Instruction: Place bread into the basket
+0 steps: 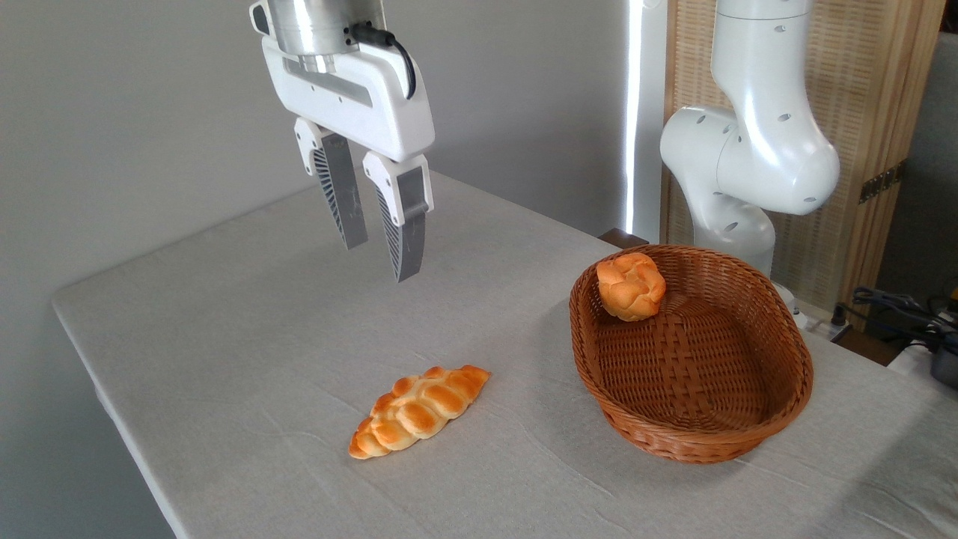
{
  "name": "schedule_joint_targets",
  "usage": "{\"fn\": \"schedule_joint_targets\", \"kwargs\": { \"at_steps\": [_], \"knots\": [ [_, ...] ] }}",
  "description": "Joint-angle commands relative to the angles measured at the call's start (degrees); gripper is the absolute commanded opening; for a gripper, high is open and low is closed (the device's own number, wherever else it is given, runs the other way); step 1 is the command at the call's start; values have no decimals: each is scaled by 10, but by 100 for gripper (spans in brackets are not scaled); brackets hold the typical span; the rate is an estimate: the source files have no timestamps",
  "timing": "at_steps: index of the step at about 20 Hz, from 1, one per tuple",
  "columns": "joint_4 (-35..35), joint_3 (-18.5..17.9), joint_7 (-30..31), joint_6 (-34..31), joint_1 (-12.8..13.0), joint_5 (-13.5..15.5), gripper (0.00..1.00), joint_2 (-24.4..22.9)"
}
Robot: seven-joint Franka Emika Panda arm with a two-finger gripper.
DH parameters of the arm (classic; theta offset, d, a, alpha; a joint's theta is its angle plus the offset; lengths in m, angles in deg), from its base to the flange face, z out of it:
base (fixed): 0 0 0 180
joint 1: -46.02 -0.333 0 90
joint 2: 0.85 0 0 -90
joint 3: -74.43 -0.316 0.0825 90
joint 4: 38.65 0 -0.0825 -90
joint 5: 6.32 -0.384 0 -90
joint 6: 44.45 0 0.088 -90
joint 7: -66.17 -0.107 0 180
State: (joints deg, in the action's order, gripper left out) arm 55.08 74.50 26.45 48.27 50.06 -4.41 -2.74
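Pincer hangs widely parted, empty, above bread lying apart from basket.

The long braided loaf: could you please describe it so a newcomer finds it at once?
On the grey cloth-covered table, look left of the oval reddish-brown wicker basket. The long braided golden-orange loaf lies there on the cloth, unlike the small round knotted bun inside the basket.

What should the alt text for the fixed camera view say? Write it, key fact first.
A braided bread lies on the cloth-covered table, left of an oval wicker basket holding a small round bun. The robot's gripper hangs open and empty above the table, well clear of the bread.
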Motion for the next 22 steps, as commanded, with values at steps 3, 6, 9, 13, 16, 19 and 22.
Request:
{"fn": "schedule_joint_targets", "kwargs": {
  "at_steps": [3, 6, 9, 13, 16, 19, 22],
  "knots": [
    [104, 0, -7, 58, 23, 10, 100, -39],
    [174, 1, -8, 113, 23, 7, 100, -63],
    [227, -2, -7, 176, 23, 4, 100, -59],
    [290, -2, -8, 269, 23, 0, 100, -54],
    [303, -2, -8, 282, 23, -33, 100, -47],
    [319, -2, -8, 315, 23, -35, 100, -36],
    [350, -2, -8, 401, 23, -36, 100, -2]
  ]
}}
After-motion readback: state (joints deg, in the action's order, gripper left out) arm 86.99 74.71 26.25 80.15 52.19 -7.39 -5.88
